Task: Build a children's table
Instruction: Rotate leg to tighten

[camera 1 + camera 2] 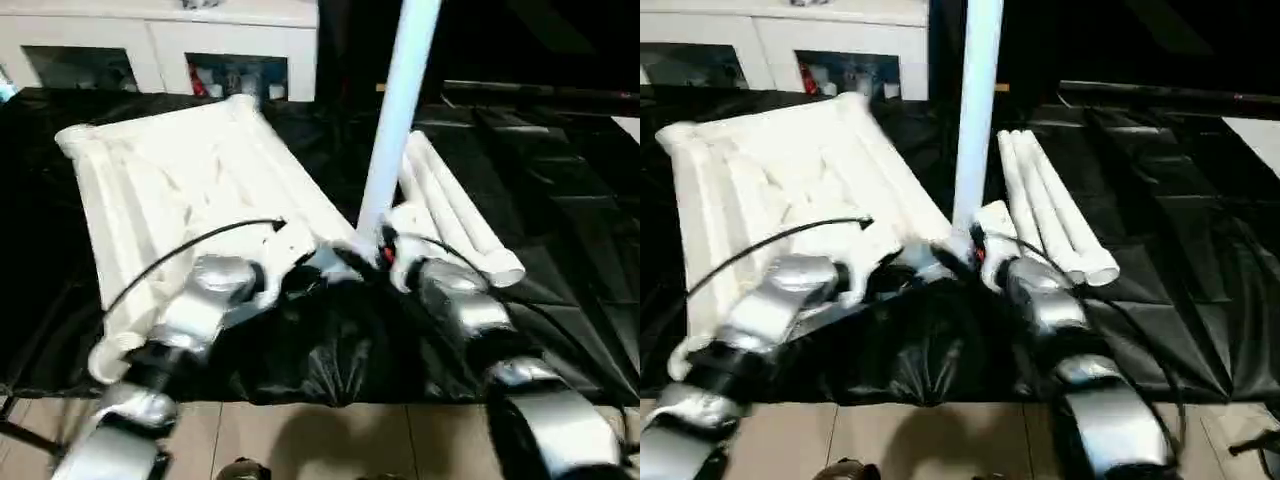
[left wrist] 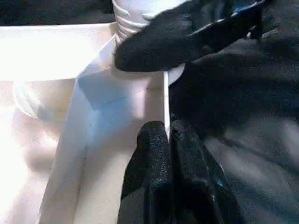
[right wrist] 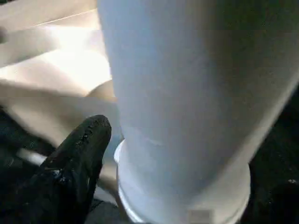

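Leg fitting at near corner socket — first leg upright.

Tabletop (image 1: 190, 190) lying underside up on the black sheet (image 1: 560, 190), towards its left edge; one leg (image 1: 400, 110) standing vertical in the near right corner socket, three spare legs (image 1: 460, 215) laid together just beside it. Left gripper (image 2: 166, 140) pinched shut on the tabletop rim. Right gripper (image 3: 88, 149) at the leg's base, one finger alongside the collar — grip or release not determinable. Next: seat the leg fully, rim kept braced.
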Robot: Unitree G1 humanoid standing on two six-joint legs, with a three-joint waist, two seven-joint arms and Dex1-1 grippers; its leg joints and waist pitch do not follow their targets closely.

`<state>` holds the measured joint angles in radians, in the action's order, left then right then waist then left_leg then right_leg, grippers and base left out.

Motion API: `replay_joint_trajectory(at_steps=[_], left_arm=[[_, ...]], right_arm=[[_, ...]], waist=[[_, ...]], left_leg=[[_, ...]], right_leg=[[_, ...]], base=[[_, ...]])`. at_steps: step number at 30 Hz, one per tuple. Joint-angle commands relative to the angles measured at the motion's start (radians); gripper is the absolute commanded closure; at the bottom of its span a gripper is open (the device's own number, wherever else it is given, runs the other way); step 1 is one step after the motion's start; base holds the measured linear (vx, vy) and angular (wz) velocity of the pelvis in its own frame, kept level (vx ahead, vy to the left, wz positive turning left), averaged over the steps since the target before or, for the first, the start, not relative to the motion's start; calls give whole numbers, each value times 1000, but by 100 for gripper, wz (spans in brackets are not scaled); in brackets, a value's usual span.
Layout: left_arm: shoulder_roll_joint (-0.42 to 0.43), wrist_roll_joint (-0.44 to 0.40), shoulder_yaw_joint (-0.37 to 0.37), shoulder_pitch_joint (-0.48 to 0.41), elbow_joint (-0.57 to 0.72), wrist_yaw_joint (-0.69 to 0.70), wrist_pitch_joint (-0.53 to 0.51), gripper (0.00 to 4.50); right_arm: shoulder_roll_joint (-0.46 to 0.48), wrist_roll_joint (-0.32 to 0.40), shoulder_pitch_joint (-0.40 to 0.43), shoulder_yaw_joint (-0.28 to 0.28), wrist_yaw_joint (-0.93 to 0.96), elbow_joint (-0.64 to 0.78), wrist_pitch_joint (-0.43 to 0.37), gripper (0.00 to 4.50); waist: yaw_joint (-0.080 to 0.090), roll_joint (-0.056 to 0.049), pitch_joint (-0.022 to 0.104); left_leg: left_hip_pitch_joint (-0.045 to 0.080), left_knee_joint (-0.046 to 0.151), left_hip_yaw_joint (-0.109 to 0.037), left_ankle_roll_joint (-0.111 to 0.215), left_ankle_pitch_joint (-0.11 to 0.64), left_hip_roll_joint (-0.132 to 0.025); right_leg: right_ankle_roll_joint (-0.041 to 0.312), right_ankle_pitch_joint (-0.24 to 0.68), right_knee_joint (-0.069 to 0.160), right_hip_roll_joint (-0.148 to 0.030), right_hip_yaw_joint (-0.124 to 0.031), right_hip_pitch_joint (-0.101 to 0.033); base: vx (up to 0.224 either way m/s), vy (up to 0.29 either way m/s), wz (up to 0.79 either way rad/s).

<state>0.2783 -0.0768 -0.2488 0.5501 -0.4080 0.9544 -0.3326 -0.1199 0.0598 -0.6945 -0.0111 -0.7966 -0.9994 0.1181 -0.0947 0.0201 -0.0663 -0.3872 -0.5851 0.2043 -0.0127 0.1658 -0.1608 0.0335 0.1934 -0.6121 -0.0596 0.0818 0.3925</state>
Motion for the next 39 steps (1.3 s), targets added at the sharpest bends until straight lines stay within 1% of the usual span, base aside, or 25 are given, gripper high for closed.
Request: replay_joint_trajectory(at_steps=[1, 3, 6, 7, 10, 13, 16, 20, 22, 23, 24, 25, 26, 27, 28, 29, 30, 31, 32, 33, 34, 35, 36, 37, 39], left_arm=[[-20, 66, -45, 12, 64, 84, 65, 450], [5, 74, -50, 7, 68, 132, 74, 450], [41, 79, -58, 1, 75, 196, 79, 450], [42, 79, -59, 1, 75, 199, 79, 450], [57, 81, -60, 1, 72, 224, 78, 450], [70, 84, -63, 1, 66, 246, 83, 450], [74, 88, -65, 2, 63, 257, 86, 450], [70, 86, -62, 0, 63, 255, 87, 450], [36, 73, -41, 8, 43, 172, 81, 450], [32, 71, -40, 10, 40, 162, 80, 450], [11, 58, -29, 23, 19, 102, 71, 450], [-15, 42, -16, 38, -7, 30, 60, 450], [-15, 42, -16, 38, -7, 30, 60, 450], [-29, 35, -11, 46, -17, -5, 53, 450], [-44, 28, -5, 52, -23, -40, 41, 450], [-64, 20, 3, 60, -28, -87, 24, 450], [-104, 9, 19, 73, -30, -168, -9, 450], [-115, 7, 21, 75, -29, -185, -18, 450], [-135, 4, 25, 77, -22, -213, -31, 450], [-146, 3, 27, 78, -18, -227, -37, 450], [-160, 1, 25, 77, -10, -235, -37, 450], [-170, 0, 19, 74, 0, -234, -37, 450], [-180, 1, 11, 71, 10, -227, -35, 450], [-181, 1, 9, 70, 12, -225, -34, 450], [-183, 4, 3, 70, 13, -219, -31, 450]], right_arm=[[14, 11, 36, -93, -193, 55, -12, 64], [-25, 22, 67, -118, -296, 105, -13, 64], [-83, 33, 100, -142, -448, 158, -34, 64], [-85, 33, 101, -143, -454, 160, -36, 86], [-118, 51, 120, -153, -533, 210, -74, 94], [-143, 59, 135, -170, -589, 250, -111, 129], [-155, 62, 145, -181, -617, 276, -131, 147], [-139, 62, 148, -175, -595, 281, -137, 163], [-89, 31, 127, -152, -448, 224, -128, 169], [-85, 26, 125, -151, -430, 218, -127, 170], [-59, 5, 109, -143, -341, 182, -115, 171], [-28, -16, 90, -131, -230, 139, -114, 171], [-28, -16, 90, -131, -230, 139, -114, 172], [-9, -28, 73, -122, -147, 107, -132, 173], [7, -39, 58, -115, -76, 81, -140, 173], [30, -45, 40, -103, 7, 49, -150, 173], [72, -41, 5, -73, 151, -8, -169, 174], [84, -38, -4, -64, 188, -22, -175, 174], [107, -28, -23, -40, 261, -51, -177, 174], [120, -22, -35, -25, 301, -69, -176, 174], [132, -22, -44, -17, 325, -85, -161, 174], [140, -28, -50, -17, 336, -95, -141, 174], [149, -28, -54, -15, 329, -102, -125, 118], [151, -26, -54, -13, 325, -103, -124, 104], [156, -11, -60, -2, 298, -107, -119, 104]], waist=[[-9, -10, 75], [-17, -12, 71], [-28, -11, 68], [-29, -11, 68], [-37, -11, 67], [-45, -10, 68], [-49, -9, 70], [-49, -8, 70], [-45, -8, 69], [-45, -8, 69], [-35, -8, 64], [-30, -5, 62], [-27, -6, 62], [-26, -6, 61], [-17, -7, 61], [-14, -8, 61], [-1, -9, 60], [1, -9, 61], [3, -6, 62], [4, -6, 64], [7, -3, 64], [7, -4, 65], [2, -5, 68], [2, -1, 68], [-1, -1, 71]], left_leg=[[26, 62, -41, 61, 183, -93], [27, 63, -40, 61, 201, -97], [32, 67, -41, 40, 250, -97], [32, 67, -42, 35, 259, -98], [36, 70, -44, 19, 280, -100], [36, 69, -44, 19, 266, -98], [34, 68, -44, 19, 243, -98], [33, 67, -44, 20, 240, -97], [33, 69, -46, 11, 250, -97], [33, 69, -46, 11, 250, -97], [36, 72, -49, -12, 289, -96], [39, 73, -53, -29, 314, -94], [40, 73, -54, -35, 326, -94], [41, 73, -55, -36, 337, -93], [41, 74, -56, -41, 347, -93], [41, 75, -57, -45, 350, -94], [42, 78, -59, -58, 362, -95], [43, 79, -60, -64, 368, -94], [44, 76, -58, -62, 373, -91], [44, 74, -56, -58, 364, -91], [40, 74, -56, -51, 346, -91], [37, 74, -55, -46, 331, -91], [37, 71, -49, -27, 296, -90], [34, 70, -47, -19, 281, -88], [28, 67, -44, 9, 222, -87]], right_leg=[[244, 93, 66, -114, -64, -47], [239, 122, 69, -114, -63, -44], [227, 202, 77, -115, -64, -40], [225, 220, 78, -117, -64, -41], [212, 272, 83, -120, -66, -39], [210, 259, 81, -118, -65, -39], [212, 233, 78, -119, -64, -40], [213, 239, 80, -121, -63, -40], [210, 261, 81, -122, -64, -38], [210, 261, 81, -122, -64, -38], [205, 321, 88, -126, -64, -34], [192, 377, 94, -128, -62, -35], [186, 398, 96, -129, -62, -34], [179, 416, 100, -130, -62, -34], [175, 424, 100, -128, -63, -33], [174, 424, 100, -128, -63, -33], [179, 412, 97, -124, -63, -29], [179, 413, 97, -125, -61, -30], [176, 411, 101, -127, -63, -30], [179, 400, 100, -129, -65, -29], [180, 381, 100, -128, -65, -31], [180, 364, 97, -127, -65, -34], [182, 308, 94, -126, -67, -35], [184, 288, 93, -125, -67, -37], [195, 225, 84, -124, -65, -44]], base=[[0, 0, 0], [0, 0, 0], [0, 0, 0], [0, 0, 0], [0, 0, 0], [0, 0, 0], [0, 0, 0], [0, 0, 0], [0, 0, 0], [0, 0, 0], [0, 0, 0], [0, 0, 0], [0, 0, 0], [0, 0, 0], [0, 0, 0], [0, 0, 0], [0, 0, 0], [0, 0, 0], [0, 0, 0], [0, 0, 0], [0, 0, 0], [0, 0, 0], [0, 0, 0], [0, 0, 0], [0, 0, 0]])
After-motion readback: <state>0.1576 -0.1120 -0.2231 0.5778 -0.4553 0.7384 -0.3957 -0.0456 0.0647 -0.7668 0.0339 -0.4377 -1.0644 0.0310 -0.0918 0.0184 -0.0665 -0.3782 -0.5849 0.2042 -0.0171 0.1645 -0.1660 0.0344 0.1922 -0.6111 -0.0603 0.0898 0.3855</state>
